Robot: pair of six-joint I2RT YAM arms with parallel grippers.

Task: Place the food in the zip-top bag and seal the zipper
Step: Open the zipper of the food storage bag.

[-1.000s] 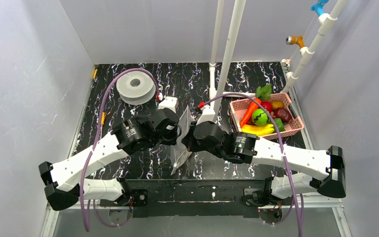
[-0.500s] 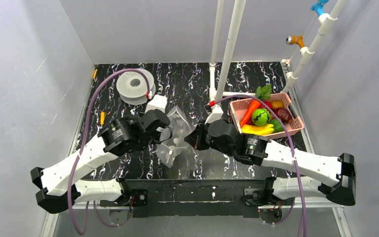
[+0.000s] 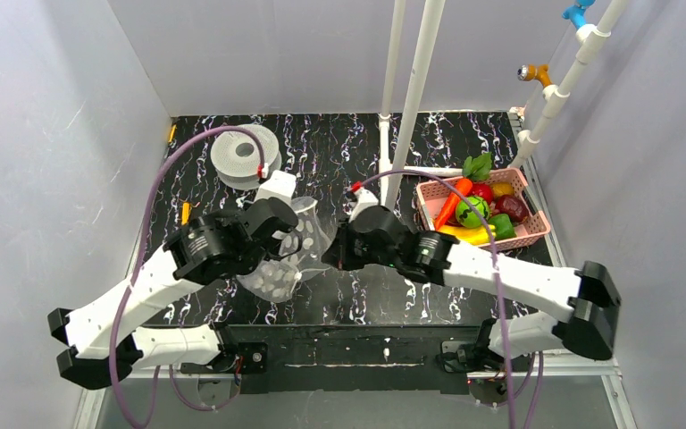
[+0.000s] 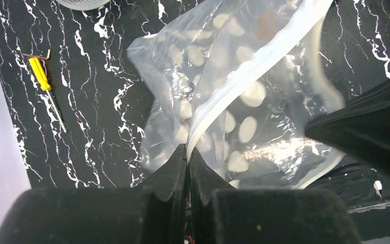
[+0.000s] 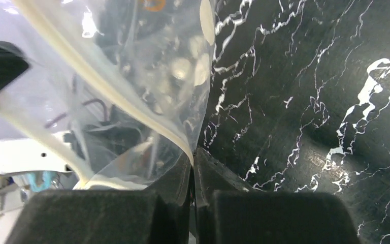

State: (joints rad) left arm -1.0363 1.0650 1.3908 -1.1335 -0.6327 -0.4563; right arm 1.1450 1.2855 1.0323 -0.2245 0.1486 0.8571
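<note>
The clear zip-top bag (image 3: 291, 252) with whitish dots hangs between my two grippers above the table's middle. My left gripper (image 3: 293, 241) is shut on the bag's mouth edge; in the left wrist view the jaws (image 4: 188, 151) pinch the whitish zipper strip (image 4: 244, 76). My right gripper (image 3: 329, 253) is shut on the opposite mouth edge, its jaws (image 5: 193, 156) pinching the zipper strip (image 5: 106, 94). The bag's mouth is pulled open between them. The food (image 3: 472, 212), red, green, yellow and orange toy pieces, lies in the pink basket (image 3: 536, 234) at the right.
A grey-white spool (image 3: 239, 155) sits at the back left. A yellow screwdriver (image 4: 44, 84) lies near the left wall. White pipes (image 3: 408, 116) rise from the table's back middle. White walls close in both sides.
The left gripper has shifted left with the bag. The bag, first flat and narrow between the grippers, has been pulled open and now hangs wide under the left gripper.
</note>
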